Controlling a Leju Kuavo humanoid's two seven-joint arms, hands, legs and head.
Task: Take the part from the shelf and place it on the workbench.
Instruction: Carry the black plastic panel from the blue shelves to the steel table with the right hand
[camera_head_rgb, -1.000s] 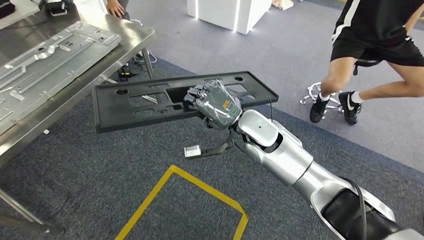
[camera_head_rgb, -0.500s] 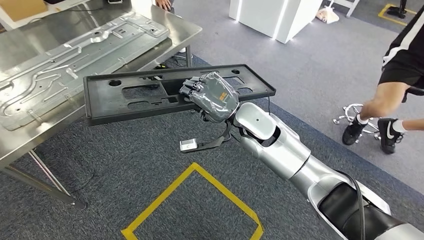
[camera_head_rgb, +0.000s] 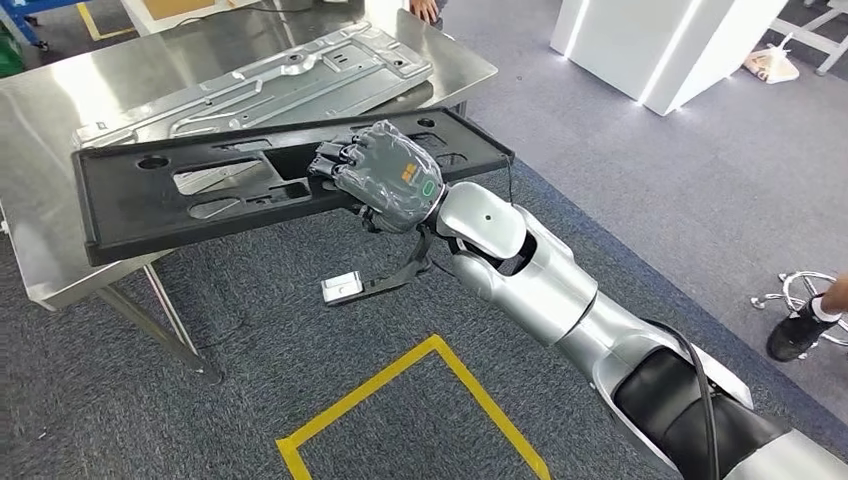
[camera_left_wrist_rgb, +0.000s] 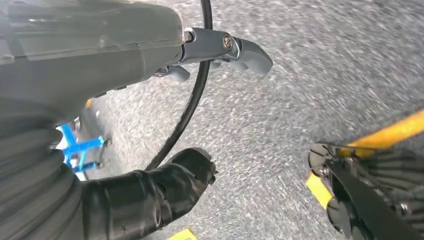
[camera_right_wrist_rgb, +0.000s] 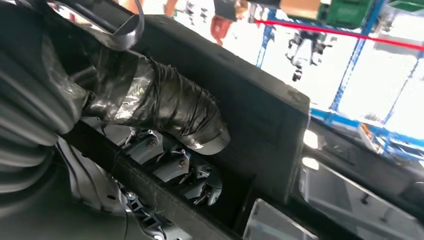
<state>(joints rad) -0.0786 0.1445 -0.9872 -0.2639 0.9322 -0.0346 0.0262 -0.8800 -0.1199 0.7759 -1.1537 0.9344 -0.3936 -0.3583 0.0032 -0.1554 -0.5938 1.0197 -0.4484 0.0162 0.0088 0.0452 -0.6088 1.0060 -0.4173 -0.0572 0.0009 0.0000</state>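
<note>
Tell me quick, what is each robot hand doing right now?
Right robot hand: holding the long black part, partly over the workbench.
Left robot hand: hanging over the carpet; open and empty.

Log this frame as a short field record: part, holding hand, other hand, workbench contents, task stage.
part: long black panel, carried flat, partly above the workbench edge
holding hand: right hand, fingers through a cutout near the panel's middle
other hand: left hand, hanging over the grey carpet, holds nothing; fingers open
workbench: steel workbench bearing a stamped metal sheet
task stage: part off the shelf, not yet set down
bystander: a person's shoe at the right edge
</note>
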